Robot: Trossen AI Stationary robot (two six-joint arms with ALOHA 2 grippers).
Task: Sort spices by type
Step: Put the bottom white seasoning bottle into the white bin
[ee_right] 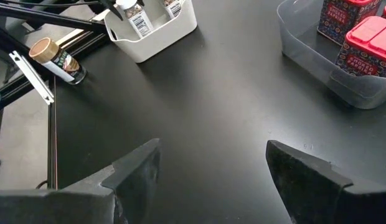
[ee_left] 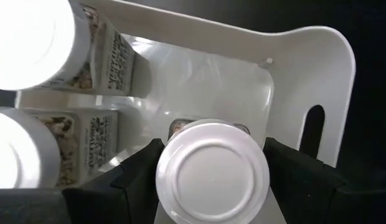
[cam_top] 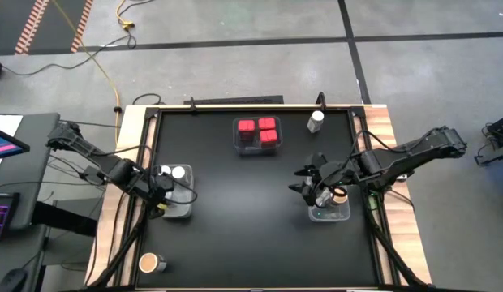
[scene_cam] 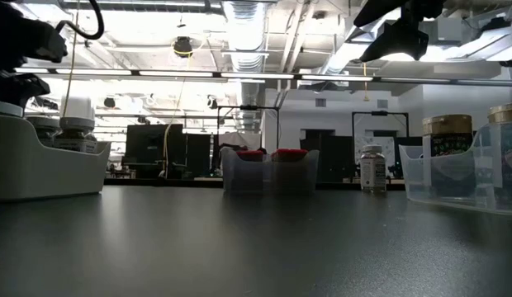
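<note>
At the table's near left corner we see a tan-lidded round jar (cam_top: 148, 262) standing alone on the black tabletop (cam_top: 235, 219). Just beyond it, at the left edge, sits a white plastic bin (ee_left: 317, 68) holding two white-capped round spice jars (ee_left: 31, 37), and our left gripper (ee_left: 211, 171) reaches into it, its dark fingers (ee_left: 140, 177) clamped on either side of a third white-capped round jar (ee_left: 213, 172) at the bin's open end. Moving toward the middle, a clear rectangular plastic bin (cam_top: 257, 134) at the far side holds three red square-topped spice tins (cam_top: 268, 124). To its right a lone white-capped round bottle (cam_top: 316, 121) stands on the bare tabletop near the far edge. Farther right, our right gripper (ee_right: 211, 168) hangs above the table with its fingers spread apart and nothing between them, beside a clear plastic bin (cam_top: 328, 212) containing two tan-lidded round jars (cam_top: 339, 195).
</note>
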